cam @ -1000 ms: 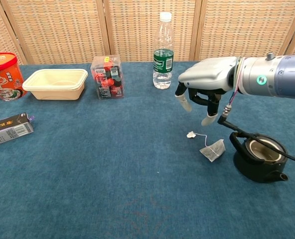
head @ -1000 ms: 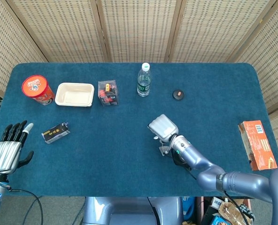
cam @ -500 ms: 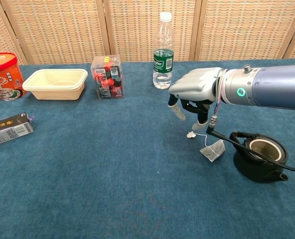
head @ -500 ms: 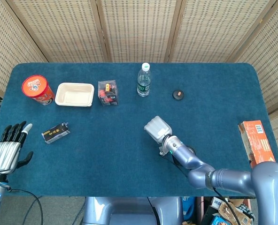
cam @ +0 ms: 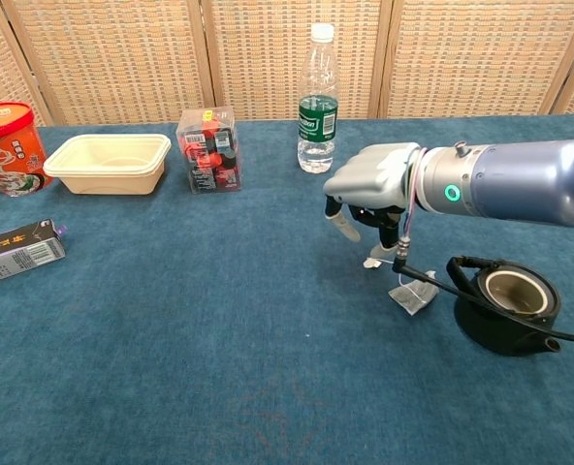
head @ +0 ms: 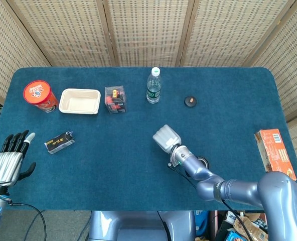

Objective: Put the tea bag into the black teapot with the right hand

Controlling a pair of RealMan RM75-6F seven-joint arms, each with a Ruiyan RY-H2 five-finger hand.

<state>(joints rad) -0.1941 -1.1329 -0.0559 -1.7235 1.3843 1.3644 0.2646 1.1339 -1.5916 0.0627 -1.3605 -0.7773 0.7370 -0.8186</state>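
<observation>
From above, the left hand point(head: 8, 159) lies spread well left of the teapot point(head: 202, 161), while the chest view shows the right hand point(cam: 369, 192), fingers curled downward touching the tea bag's tag point(cam: 375, 262), the tea bag point(cam: 413, 294) just left of the teapot point(cam: 505, 305); no writing is readable.

One teapot point(cam: 505, 305), one tea bag point(cam: 413, 294), one bottle point(cam: 316, 102), one tray point(cam: 108, 163), three boxes point(cam: 209, 150) point(cam: 15, 252) point(head: 275, 154)
</observation>
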